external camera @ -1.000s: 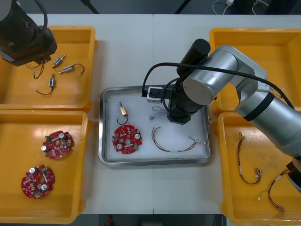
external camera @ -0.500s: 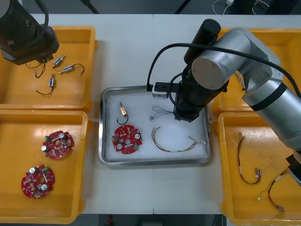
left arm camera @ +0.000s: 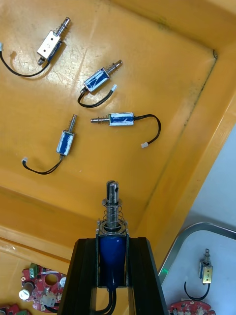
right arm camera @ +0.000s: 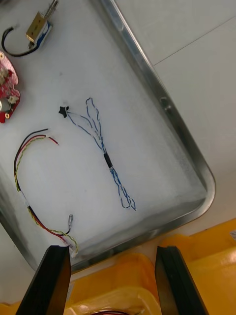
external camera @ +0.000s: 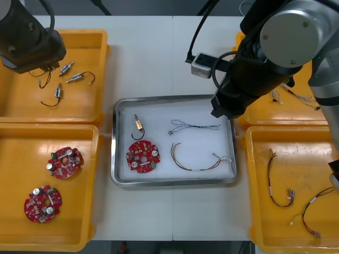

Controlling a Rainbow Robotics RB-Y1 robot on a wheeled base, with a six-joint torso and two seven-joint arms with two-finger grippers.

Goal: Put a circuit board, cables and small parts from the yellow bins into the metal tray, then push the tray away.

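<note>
The metal tray (external camera: 119, 174) holds a round red circuit board (external camera: 142, 157), a small metal part (external camera: 138, 125), a twisted blue and white cable (external camera: 193, 126) and a red and yellow cable (external camera: 198, 160). My right arm (external camera: 249, 69) hangs above the tray's far right corner. In the right wrist view my right gripper (right arm camera: 113, 280) is open and empty, high above the blue and white cable (right arm camera: 103, 152). My left arm (external camera: 29, 39) hovers over the far left yellow bin (external camera: 95, 37). There my left gripper (left arm camera: 112, 243) is shut on a small metal part (left arm camera: 113, 206).
Several loose small metal parts (left arm camera: 98, 78) lie in the bin under the left gripper. The near left bin (external camera: 10, 159) has two circuit boards (external camera: 64, 162). Cables (external camera: 278, 185) lie in the near right bin (external camera: 254, 233).
My right arm has risen and swung off the tray toward the far right, uncovering the blue and white cable that now lies in the tray. The left arm has stayed put.
</note>
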